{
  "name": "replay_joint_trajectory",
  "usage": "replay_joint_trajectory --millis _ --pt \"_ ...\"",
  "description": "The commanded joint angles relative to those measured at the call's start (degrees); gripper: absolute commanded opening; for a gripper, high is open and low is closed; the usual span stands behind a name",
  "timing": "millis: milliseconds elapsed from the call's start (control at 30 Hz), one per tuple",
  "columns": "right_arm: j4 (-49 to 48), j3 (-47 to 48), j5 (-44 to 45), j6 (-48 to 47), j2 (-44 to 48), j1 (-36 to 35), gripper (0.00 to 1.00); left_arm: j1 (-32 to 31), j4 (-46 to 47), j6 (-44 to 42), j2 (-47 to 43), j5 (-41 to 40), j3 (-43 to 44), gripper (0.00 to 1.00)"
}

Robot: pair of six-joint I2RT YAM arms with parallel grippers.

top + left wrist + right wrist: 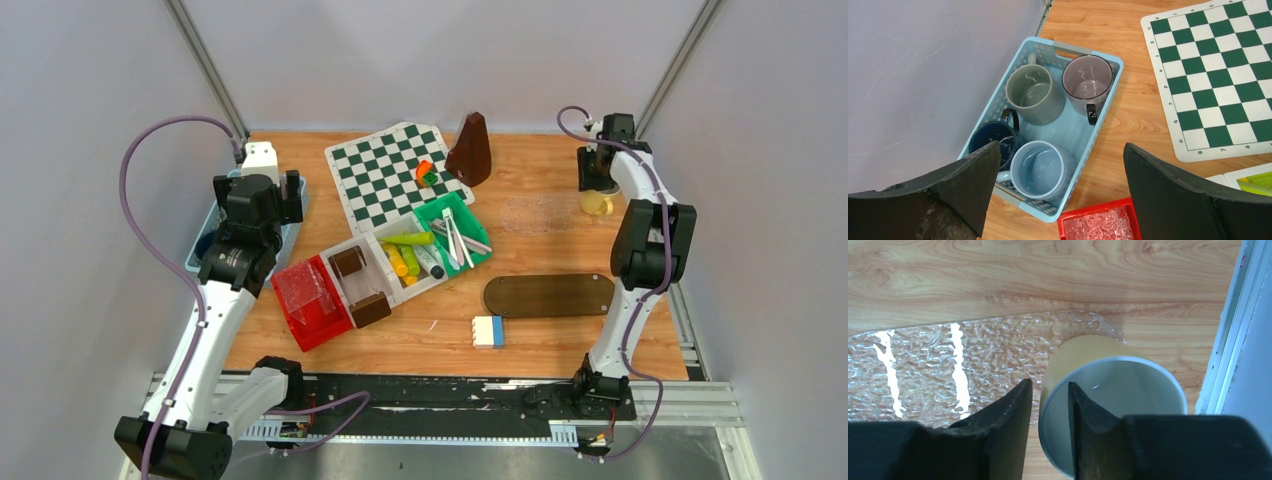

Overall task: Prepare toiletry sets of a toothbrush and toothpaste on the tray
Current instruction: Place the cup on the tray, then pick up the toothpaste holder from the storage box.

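A green-and-white checkered mat lies at the back of the bench, with a small orange and green piece on it and a brown pyramid-shaped object standing at its right corner. Nearer, a dark oval board lies flat, and a small blue-and-white block sits just in front of its left end. The bench is pale wood, closed in by plain grey walls.

A divided organiser sits mid-bench. Its red section holds something clear, its white sections hold brown blocks and the yellow and green tubes, and its green end holds the whitish toothbrushes.

On the left, a light blue basket holds four mugs: grey-green, grey, dark blue and light blue. The left hand hangs above it, spread wide and empty.

At the far right, the pale yellow mug stands upright at the end of the clear textured tray. The right hand straddles its wall, one finger inside and one outside, parted a little with the wall loose between them.
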State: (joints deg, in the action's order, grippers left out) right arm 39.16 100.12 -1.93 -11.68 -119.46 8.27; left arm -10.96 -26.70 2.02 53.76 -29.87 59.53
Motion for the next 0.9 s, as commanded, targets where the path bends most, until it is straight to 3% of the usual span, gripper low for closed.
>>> replay_joint_trajectory --millis 0,200,433,467,533,867 --pt "-1.3 0.3 0.4 -0.7 4.2 -0.1 0.37 0.7 3.0 -0.3 -0.9 0.7 -0.3 0.99" --pt "-1.1 1.4 -0.5 1.6 8.5 -0.1 0.58 0.8 2.9 0.1 -1.0 1.1 -0.1 0.99" --pt "-0.9 -0.5 -5.7 9.3 17.6 -0.2 0.76 0.9 1.9 2.1 -0.8 3.0 0.7 1.00" --pt "-0.9 -1.1 -6.5 10.5 19.1 -0.1 0.80 0.9 1.2 2.5 -0.6 3.2 1.3 1.00" --pt "-0.9 -2.4 -7.6 14.0 21.7 -0.1 0.98 0.8 -0.7 3.6 0.1 4.1 2.7 1.00" --pt "-2.6 -9.0 -14.7 37.9 33.2 0.0 1.00 0.8 -17.5 14.2 3.1 9.2 10.0 1.00"
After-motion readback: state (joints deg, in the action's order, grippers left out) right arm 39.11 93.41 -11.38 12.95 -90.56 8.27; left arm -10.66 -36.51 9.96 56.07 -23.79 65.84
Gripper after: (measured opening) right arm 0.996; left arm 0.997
